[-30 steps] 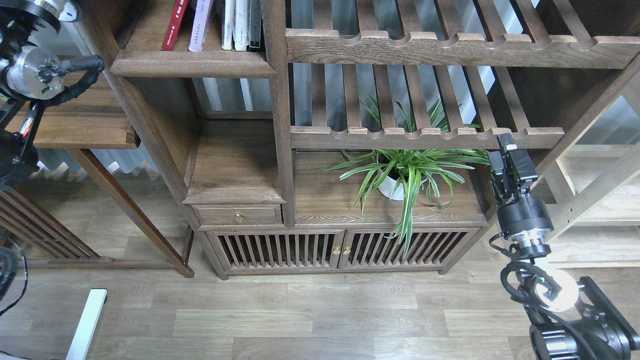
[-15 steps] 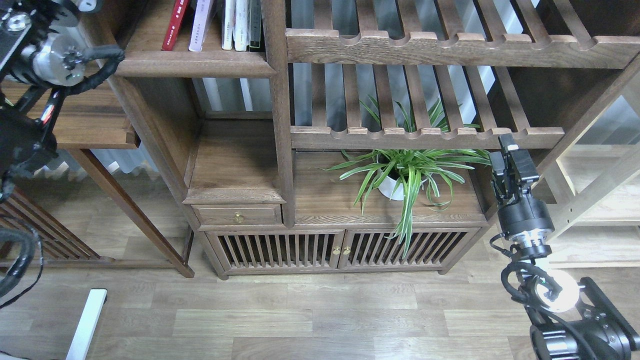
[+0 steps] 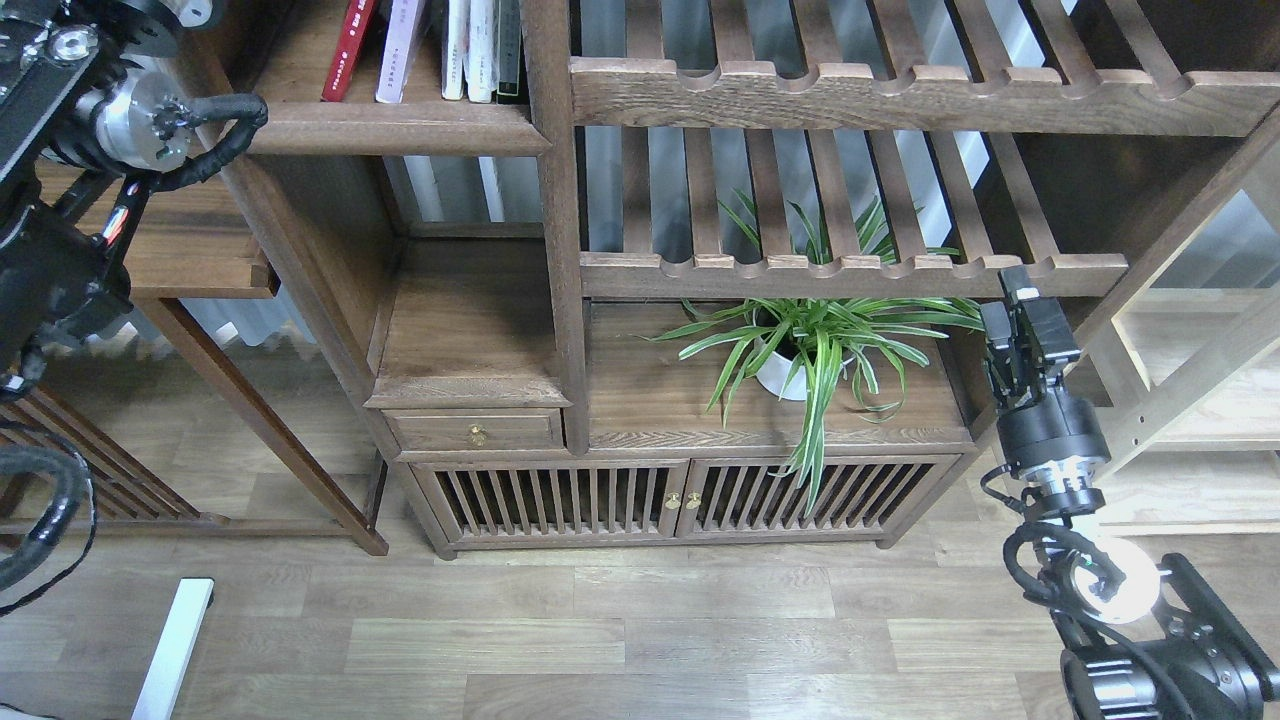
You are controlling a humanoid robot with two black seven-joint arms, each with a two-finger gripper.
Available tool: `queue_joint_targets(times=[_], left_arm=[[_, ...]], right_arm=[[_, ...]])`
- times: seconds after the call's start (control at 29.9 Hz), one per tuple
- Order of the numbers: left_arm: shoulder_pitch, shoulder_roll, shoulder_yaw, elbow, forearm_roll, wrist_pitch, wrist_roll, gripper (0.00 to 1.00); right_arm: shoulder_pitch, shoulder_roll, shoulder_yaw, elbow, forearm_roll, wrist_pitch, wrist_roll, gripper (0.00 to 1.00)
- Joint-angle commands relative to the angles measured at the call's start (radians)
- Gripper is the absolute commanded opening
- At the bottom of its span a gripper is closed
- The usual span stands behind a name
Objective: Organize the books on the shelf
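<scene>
On the shelf (image 3: 400,128), a dark-brown board with a thick rounded front edge at the top left, a red book (image 3: 350,45) leans against a pale lavender book (image 3: 400,45). The larger maroon book does not show. My left arm's silver wrist joint (image 3: 130,115) and its black cable reach the shelf's left end. The left gripper is past the top edge, out of view. My right gripper (image 3: 1022,318) points up at the right, beside the bookcase's lower right corner, far from the books. It holds nothing, and its dark fingers stand too close together to read.
Slim white-spined books (image 3: 470,45) and a dark-spined one (image 3: 510,50) stand right of the lavender book. Slatted racks (image 3: 850,90) fill the upper right. A potted spider plant (image 3: 810,345) sits on the low cabinet (image 3: 660,495). A side table (image 3: 190,250) stands at left.
My left arm has moved right, so its wrist joint and cable now reach the shelf's left end. The right arm and the books have not moved.
</scene>
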Motion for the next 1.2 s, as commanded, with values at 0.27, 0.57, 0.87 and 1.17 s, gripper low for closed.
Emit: queue_joint_targets(times=[0.27, 0.57, 0.87, 1.17], left_arm=[[-0.035, -0.031, 0.062, 0.078, -0.012, -0.001, -0.055, 0.1], [-0.029, -0.032, 0.079, 0.095, -0.013, -0.001, -0.11, 0.1], [-0.021, -0.031, 0.123, 0.103, -0.013, -0.001, -0.135, 0.09], [0.0, -0.031, 0.156, 0.121, -0.048, -0.001, -0.144, 0.1]], right_arm=[[-0.001, 0.0, 0.013, 0.0, 0.0, 0.0, 0.0, 0.7], [-0.001, 0.0, 0.014, 0.0, 0.001, 0.0, 0.0, 0.7], [-0.001, -0.008, 0.016, 0.0, 0.003, 0.0, 0.0, 0.7], [-0.003, -0.01, 0.031, 0.0, 0.005, 0.0, 0.0, 0.7]])
